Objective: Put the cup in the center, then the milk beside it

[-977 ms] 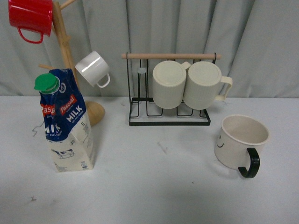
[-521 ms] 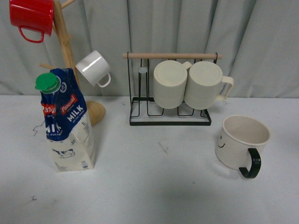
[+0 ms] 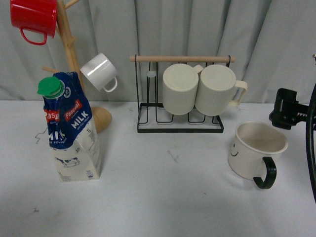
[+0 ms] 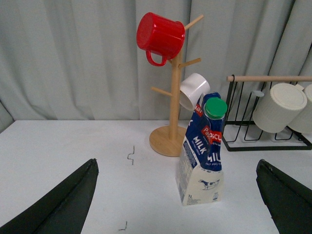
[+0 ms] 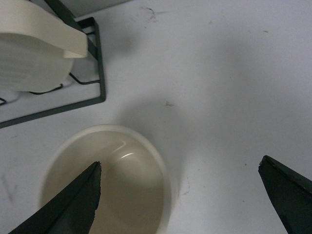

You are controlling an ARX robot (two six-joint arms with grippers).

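Note:
The cup (image 3: 254, 150), cream with a black handle and smiley face, stands upright at the right of the table. The milk (image 3: 69, 128) stands upright at the left. The center is the white tabletop between small black marks (image 3: 172, 156). My right gripper (image 3: 289, 109) is open at the right edge, just above and behind the cup. In the right wrist view it (image 5: 179, 165) hangs over the cup's rim (image 5: 163, 180), one finger above the cup's inside. My left gripper (image 4: 176, 165) is open and empty, short of the milk (image 4: 202, 151); it is out of the front view.
A wooden mug tree (image 3: 69, 54) with a red mug (image 3: 33, 17) and a small white mug (image 3: 98, 71) stands behind the milk. A black wire rack (image 3: 180, 126) with two ribbed cream mugs (image 3: 180, 89) stands at the back centre. A grey curtain hangs behind.
My right gripper has come into the front view at the right edge, above the cup. The cup and the milk have not moved.

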